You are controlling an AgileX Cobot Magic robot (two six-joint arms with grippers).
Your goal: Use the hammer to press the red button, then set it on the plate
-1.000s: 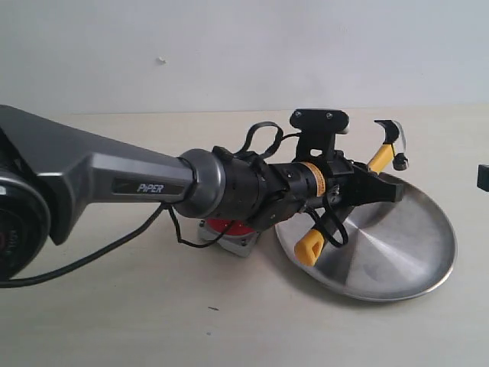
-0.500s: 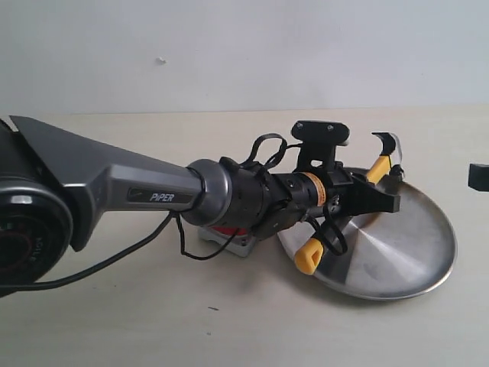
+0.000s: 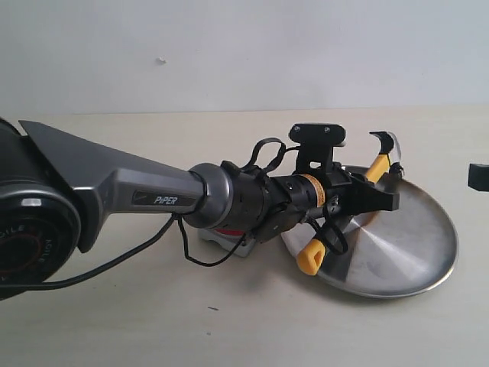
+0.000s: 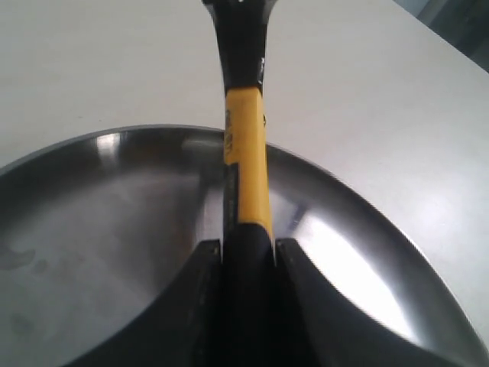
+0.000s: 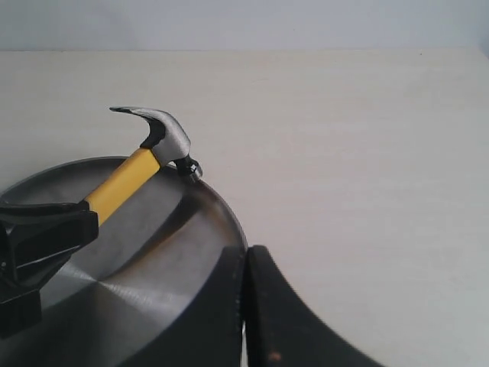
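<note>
Starting from the left edge of the counter (image 3: 153, 321), my left arm reaches across the middle and passes over the red button (image 3: 229, 241), which is mostly hidden beneath it. Just right of the button is the hammer's yellow loop, at the near-left rim of the plate (image 3: 412, 260).

My left end effector (image 3: 374, 200) is clamped on the handle of the hammer (image 3: 377, 166), one finger on each side. From that grip the long axis runs on toward the far edge of the counter. The dark head sits at the plate's far rim, though I cannot tell if it touches.

The dish lies directly below my grip, so I judge the placing calls for a short descent and then letting go.

My right end effector (image 5: 246, 306) waits near the right edge, beside the plate, fingers together on nothing.
</note>
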